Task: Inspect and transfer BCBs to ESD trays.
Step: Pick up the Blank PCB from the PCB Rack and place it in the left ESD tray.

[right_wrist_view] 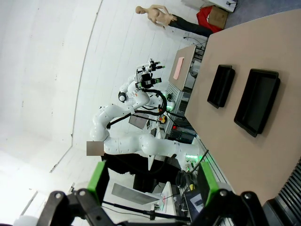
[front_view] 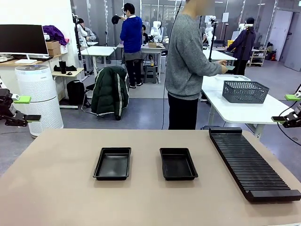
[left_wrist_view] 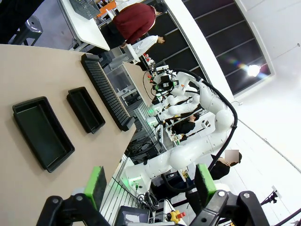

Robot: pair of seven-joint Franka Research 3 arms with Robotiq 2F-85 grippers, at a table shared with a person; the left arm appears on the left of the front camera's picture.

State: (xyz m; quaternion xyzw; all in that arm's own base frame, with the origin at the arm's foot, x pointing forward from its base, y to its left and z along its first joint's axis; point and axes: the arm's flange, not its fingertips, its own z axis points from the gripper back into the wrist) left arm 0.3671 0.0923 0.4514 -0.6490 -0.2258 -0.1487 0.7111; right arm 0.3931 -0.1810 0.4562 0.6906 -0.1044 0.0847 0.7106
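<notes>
The left gripper (front_view: 26, 109) and the right gripper (front_view: 287, 108) hang wide open with nothing between their pads, off the table's two side edges. The two ESD trays, left tray (front_view: 113, 163) and right tray (front_view: 178, 163), lie side by side, apart, mid-table. A ribbed rack (front_view: 249, 162) lies near the right edge. Bare tabletop (front_view: 61, 197) surrounds the trays.

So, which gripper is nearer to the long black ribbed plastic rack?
Right. The right gripper hangs open past the right edge of the beige table, near the far end of the long black ribbed rack; the left gripper hangs open off the far-left corner.
</notes>
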